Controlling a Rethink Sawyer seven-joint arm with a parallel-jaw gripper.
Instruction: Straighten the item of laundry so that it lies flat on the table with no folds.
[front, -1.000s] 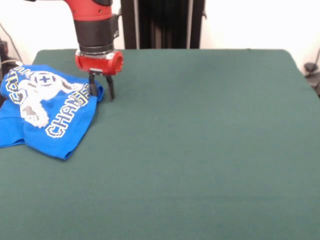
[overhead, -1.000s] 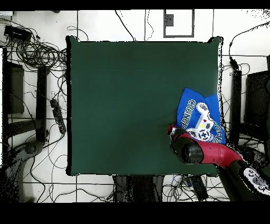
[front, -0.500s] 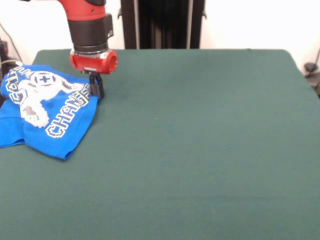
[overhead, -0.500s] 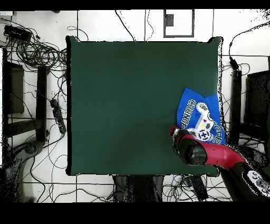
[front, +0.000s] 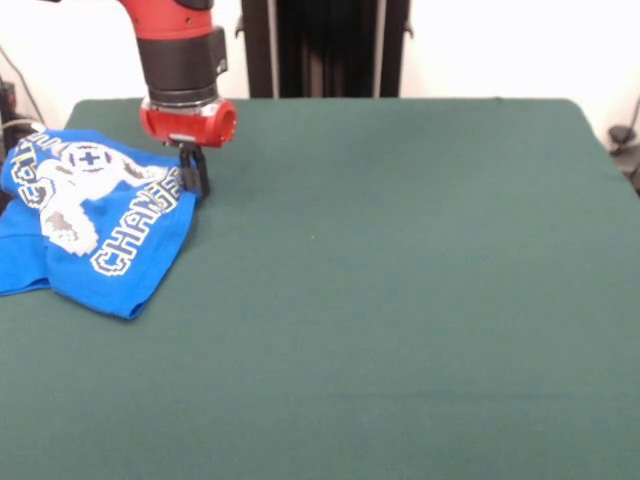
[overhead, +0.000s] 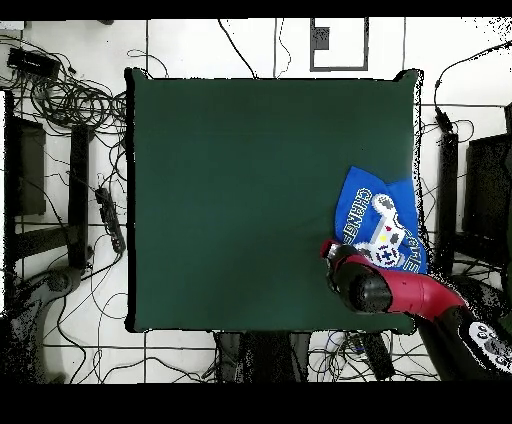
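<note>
The item of laundry (front: 95, 220), a bright blue T-shirt with a pixel controller print and "CHANGER" lettering, lies rumpled and partly folded at the left edge of the green table (front: 400, 260). My gripper (front: 193, 174) stands at the shirt's right edge, its two black fingers pressed together on the cloth's rim. In the overhead view the shirt (overhead: 382, 228) sits near the table's (overhead: 250, 180) right side. The red arm head (overhead: 362, 288) covers the fingers there.
Most of the table stretches away from the shirt as bare felt. Cables and black stands (overhead: 80, 200) lie on the floor around the table. A dark pillar (front: 325, 45) rises behind the far edge.
The fingers, spread apart a second ago, have closed together on the shirt's right edge, and the wrist shifted slightly left. The arm has moved slightly in the last half second.
</note>
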